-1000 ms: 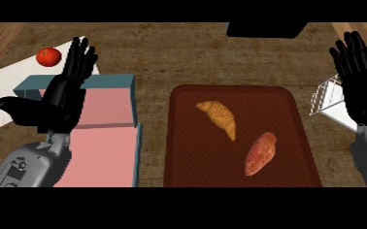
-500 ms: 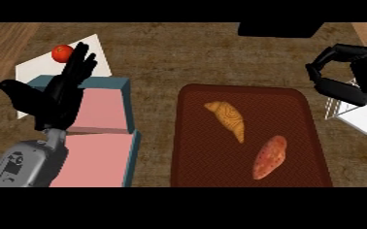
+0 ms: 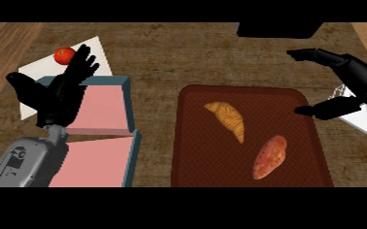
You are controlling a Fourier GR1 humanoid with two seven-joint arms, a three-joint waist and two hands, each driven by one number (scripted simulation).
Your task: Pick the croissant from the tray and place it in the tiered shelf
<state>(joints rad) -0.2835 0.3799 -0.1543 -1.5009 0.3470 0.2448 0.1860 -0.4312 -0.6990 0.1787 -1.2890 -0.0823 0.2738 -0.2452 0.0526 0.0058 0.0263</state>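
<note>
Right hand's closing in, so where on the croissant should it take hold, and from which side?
Probably across the croissant's thick middle, from above on the right hand's side. It lies flat, slanted on the tray, its ends tapering, with the sweet potato close by its lower tip.

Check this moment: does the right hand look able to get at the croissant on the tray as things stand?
Probably yes. The right hand hangs at the tray's right edge, fingers apart and holding nothing. The croissant lies uncovered, apart from the sweet potato, with only bare tray between it and the hand.

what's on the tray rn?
On the brown tray: the croissant toward its middle, and a reddish sweet potato nearer its right edge. Neither is covered; the right hand sits at the tray's right rim.
</note>
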